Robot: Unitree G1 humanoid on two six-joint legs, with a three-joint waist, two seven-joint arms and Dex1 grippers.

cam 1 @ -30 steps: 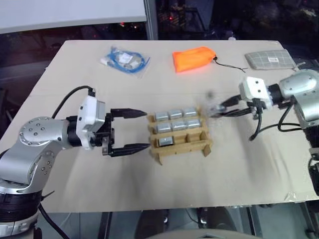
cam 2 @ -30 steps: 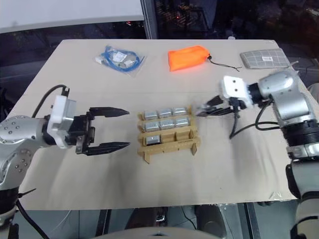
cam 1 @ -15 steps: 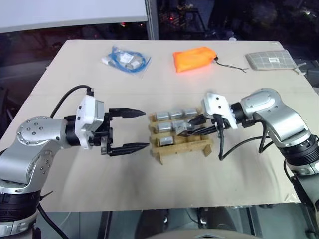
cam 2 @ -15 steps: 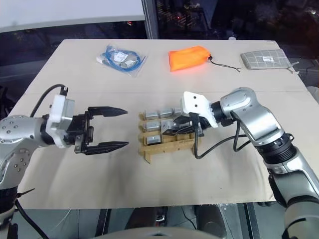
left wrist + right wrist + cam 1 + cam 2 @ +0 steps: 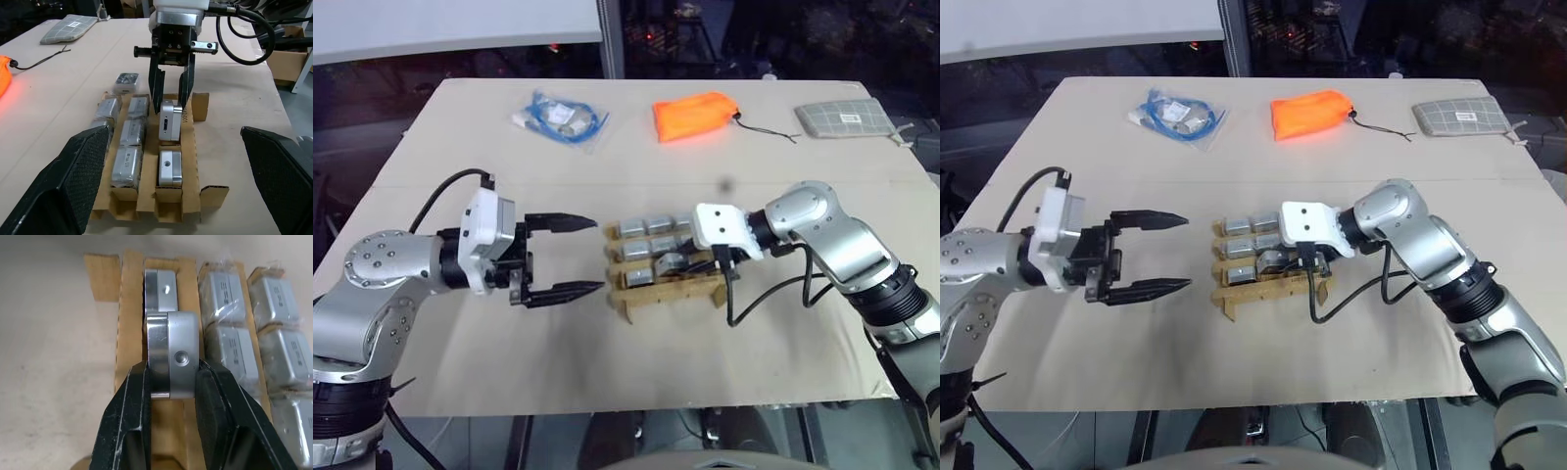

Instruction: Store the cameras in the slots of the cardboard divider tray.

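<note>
One camera (image 5: pixel 173 360) pinched in right end effector (image 5: pixel 172 382) over tray (image 5: pixel 126 333); left end effector (image 5: pixel 570 257) gapes.

The brown cardboard divider tray (image 5: pixel 668 284) sits mid-table between both grippers. Behind it lie a bagged blue cable (image 5: pixel 558 118), an orange fabric pouch (image 5: pixel 694 116) and, rightmost, a grey checked pad (image 5: pixel 843 117).
</note>
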